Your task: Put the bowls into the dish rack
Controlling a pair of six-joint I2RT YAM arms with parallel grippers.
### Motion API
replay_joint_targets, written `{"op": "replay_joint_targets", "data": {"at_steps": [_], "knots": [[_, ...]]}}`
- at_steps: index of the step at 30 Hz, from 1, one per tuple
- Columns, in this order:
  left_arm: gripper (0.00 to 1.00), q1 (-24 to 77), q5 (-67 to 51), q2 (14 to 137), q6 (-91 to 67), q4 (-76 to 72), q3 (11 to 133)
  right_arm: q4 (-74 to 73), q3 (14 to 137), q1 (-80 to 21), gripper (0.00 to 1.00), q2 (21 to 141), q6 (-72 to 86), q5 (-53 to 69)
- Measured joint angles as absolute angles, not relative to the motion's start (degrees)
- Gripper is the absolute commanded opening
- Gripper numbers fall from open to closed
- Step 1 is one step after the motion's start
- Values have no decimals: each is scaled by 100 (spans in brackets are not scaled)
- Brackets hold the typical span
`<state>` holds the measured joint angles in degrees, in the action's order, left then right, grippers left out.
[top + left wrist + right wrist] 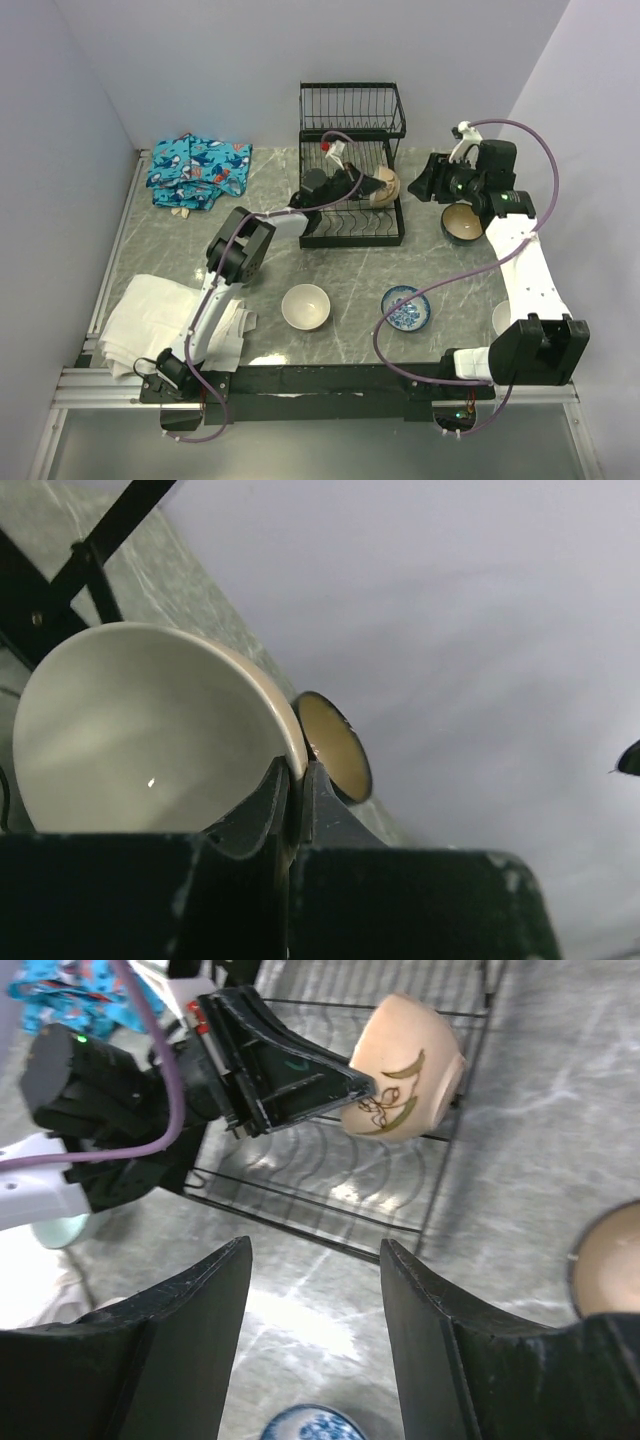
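Note:
The black wire dish rack (352,135) stands at the back middle of the table. My left gripper (362,184) is shut on the rim of a cream bowl with a tan, leaf-painted outside (386,187) and holds it tilted over the rack's right end. The left wrist view shows the jaws (298,772) pinching that rim (140,730). My right gripper (422,182) is open and empty, just right of the rack, above a brown bowl (462,223). A cream bowl (306,306) and a blue-and-white patterned bowl (406,309) sit on the table in front.
A blue patterned cloth (197,170) lies at the back left and a white towel (150,320) at the front left. A white bowl (500,318) is partly hidden by the right arm. The right wrist view shows the rack (330,1170) and the held bowl (405,1070).

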<state>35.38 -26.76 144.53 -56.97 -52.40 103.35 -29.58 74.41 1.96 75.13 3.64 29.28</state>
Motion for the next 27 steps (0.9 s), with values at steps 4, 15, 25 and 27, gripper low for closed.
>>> {"op": "replay_joint_targets", "data": {"at_steps": [4,15,25,27], "knots": [[1,3411,-2764,14383,-6329,-5360,9979,-2749,7352,231,67,7712,596,3323],[1,3317,-2731,14263,-6847,-5653,9625,-2318,7535,242,67,9032,1295,3476],[1,3317,-2606,14265,-6925,-5625,9647,-2115,8112,137,70,9620,1520,3468],[1,3310,-2604,14265,-6932,-5625,9647,-2053,8213,84,70,9795,1564,3424]]}}
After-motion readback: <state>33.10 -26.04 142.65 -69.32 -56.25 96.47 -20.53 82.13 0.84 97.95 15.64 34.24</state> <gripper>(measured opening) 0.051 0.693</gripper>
